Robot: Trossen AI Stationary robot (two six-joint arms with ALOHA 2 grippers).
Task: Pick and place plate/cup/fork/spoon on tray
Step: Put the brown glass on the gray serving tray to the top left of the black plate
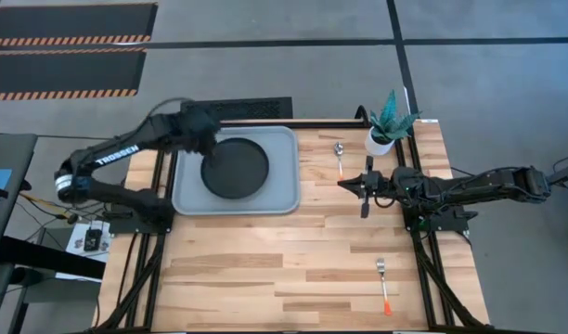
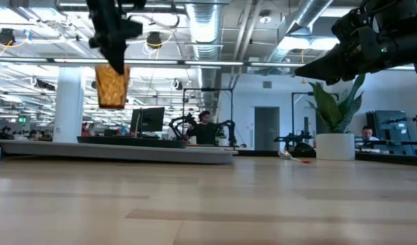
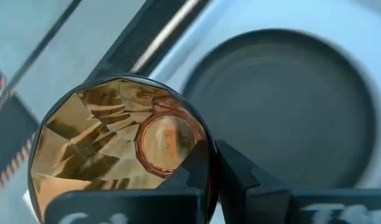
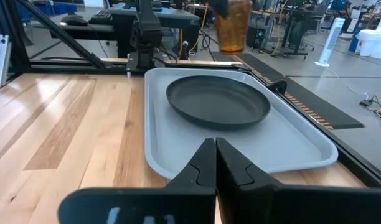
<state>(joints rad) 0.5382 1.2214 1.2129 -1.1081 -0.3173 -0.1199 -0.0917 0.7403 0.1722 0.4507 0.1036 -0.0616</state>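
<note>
The amber cup (image 2: 112,85) hangs from my left gripper (image 2: 116,51), above the left part of the grey-blue tray (image 1: 284,195). It also shows in the left wrist view (image 3: 116,149) and the right wrist view (image 4: 233,25). The black plate (image 1: 236,167) lies flat in the tray. The spoon (image 1: 340,153) lies on the table near the plant pot. The fork (image 1: 383,278) lies near the table's front right. My right gripper (image 1: 347,183) is shut and empty, raised above the table by the spoon's red handle end. My left gripper pinches the cup's wall at the rim (image 3: 206,158), one finger (image 3: 190,180) inside the cup and one (image 3: 246,180) outside. The fingers come from above, pointing down. The cup hangs upright below them, mouth up, lifted clear of the tray.
A white pot with a green plant (image 1: 381,139) stands at the table's far right, next to the spoon. Bare wood lies between the tray and the fork. People and desks show in the room beyond the table (image 2: 205,126).
</note>
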